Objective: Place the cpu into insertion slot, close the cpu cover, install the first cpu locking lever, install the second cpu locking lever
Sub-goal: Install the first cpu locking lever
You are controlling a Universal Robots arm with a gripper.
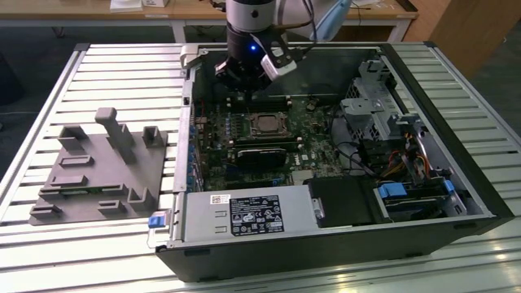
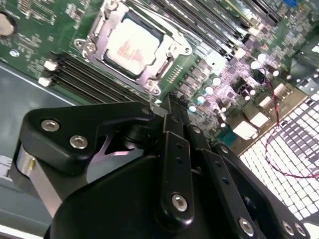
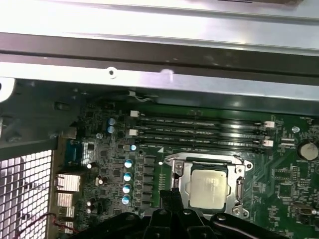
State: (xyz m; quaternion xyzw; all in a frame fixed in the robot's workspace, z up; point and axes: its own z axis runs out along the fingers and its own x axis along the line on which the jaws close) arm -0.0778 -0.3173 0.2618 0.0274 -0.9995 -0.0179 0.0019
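cpu (image 2: 130, 49) lies framed by cpu cover (image 3: 182, 185); its print unreadable.

Slatted metal table (image 1: 122, 67), wooden desk (image 1: 187, 9) behind, dark floor (image 1: 106, 33)

Open black computer case (image 1: 326, 259) on slatted worktop (image 1: 122, 67); grey moulded fixture (image 1: 89, 177) beside it, toward the worktop edge on the exterior view's left.

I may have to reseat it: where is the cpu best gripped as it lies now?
By two opposite edges, from straight above, I'd judge: the cpu lies flat, top up. But the cover frames it, so those edges look blocked now.
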